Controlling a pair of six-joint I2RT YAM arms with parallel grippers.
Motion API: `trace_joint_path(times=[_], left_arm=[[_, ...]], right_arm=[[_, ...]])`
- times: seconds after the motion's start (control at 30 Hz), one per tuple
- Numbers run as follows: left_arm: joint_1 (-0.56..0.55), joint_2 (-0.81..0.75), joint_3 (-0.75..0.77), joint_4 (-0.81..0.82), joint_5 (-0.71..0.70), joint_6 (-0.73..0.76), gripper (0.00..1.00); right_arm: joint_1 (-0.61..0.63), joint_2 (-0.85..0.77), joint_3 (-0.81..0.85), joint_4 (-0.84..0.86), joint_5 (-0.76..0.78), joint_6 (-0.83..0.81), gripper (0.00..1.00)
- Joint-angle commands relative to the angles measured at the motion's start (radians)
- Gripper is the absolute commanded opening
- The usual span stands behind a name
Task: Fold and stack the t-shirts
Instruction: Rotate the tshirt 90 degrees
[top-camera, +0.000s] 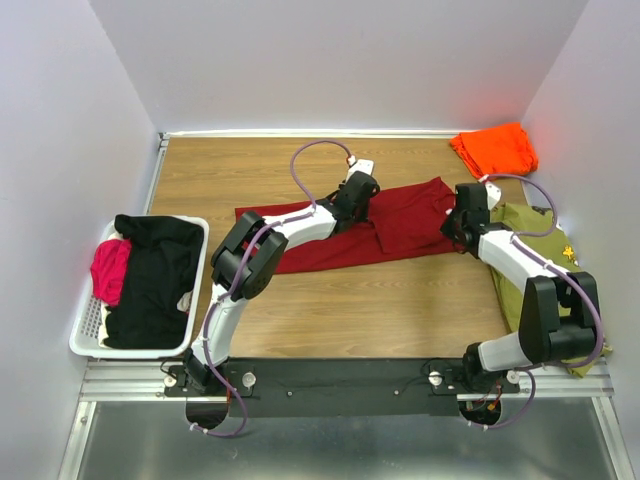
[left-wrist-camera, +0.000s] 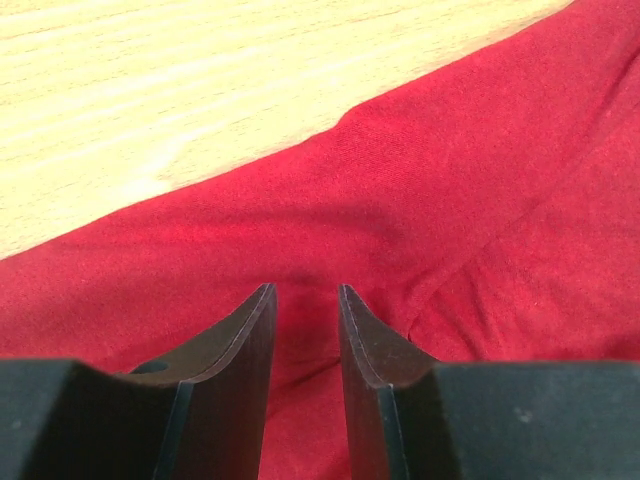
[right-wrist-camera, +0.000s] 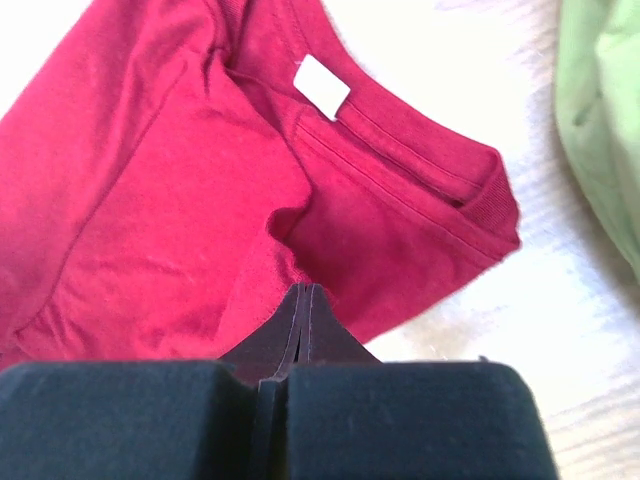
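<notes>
The dark red t-shirt (top-camera: 400, 225) lies stretched across the middle of the table, its white neck label (right-wrist-camera: 322, 87) showing. My left gripper (top-camera: 358, 192) is low over the shirt's back edge. In the left wrist view it (left-wrist-camera: 305, 290) is open by a narrow gap, with red cloth (left-wrist-camera: 450, 180) beneath. My right gripper (top-camera: 458, 228) is at the shirt's right end. In the right wrist view it (right-wrist-camera: 306, 288) is shut, tips on the cloth of the red shirt (right-wrist-camera: 150, 200). The bright orange t-shirt (top-camera: 494, 150) lies folded at the back right corner.
A light green garment (top-camera: 535, 235) lies at the right under my right arm, and also shows in the right wrist view (right-wrist-camera: 600, 150). A white basket (top-camera: 78, 335) with black and pink clothes stands at the left. Walls close the table on three sides.
</notes>
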Motion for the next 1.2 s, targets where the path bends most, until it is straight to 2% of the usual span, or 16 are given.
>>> trace_joint_path(times=[0.0, 0.37, 0.6, 0.8, 1.0, 1.17], left_arm=[[0.006, -0.044, 0.000, 0.015, -0.026, 0.021, 0.40], [0.018, -0.060, 0.002, 0.010, -0.050, 0.031, 0.40], [0.028, -0.084, -0.026, -0.002, -0.080, 0.031, 0.40], [0.037, -0.155, -0.096, -0.063, -0.167, 0.008, 0.40], [0.058, -0.257, -0.265, -0.131, -0.201, -0.070, 0.40], [0.072, -0.354, -0.424, -0.143, -0.144, -0.137, 0.39]], right_arm=[[-0.005, -0.026, -0.023, -0.091, 0.050, 0.007, 0.01], [-0.006, -0.037, -0.106, -0.168, 0.079, 0.083, 0.01], [-0.006, -0.006, -0.096, -0.189, 0.097, 0.111, 0.01], [-0.005, -0.089, -0.068, -0.197, 0.099, 0.093, 0.38], [0.003, -0.112, -0.028, -0.206, 0.056, 0.083, 0.44], [0.031, -0.008, 0.047, -0.182, 0.050, 0.070, 0.45]])
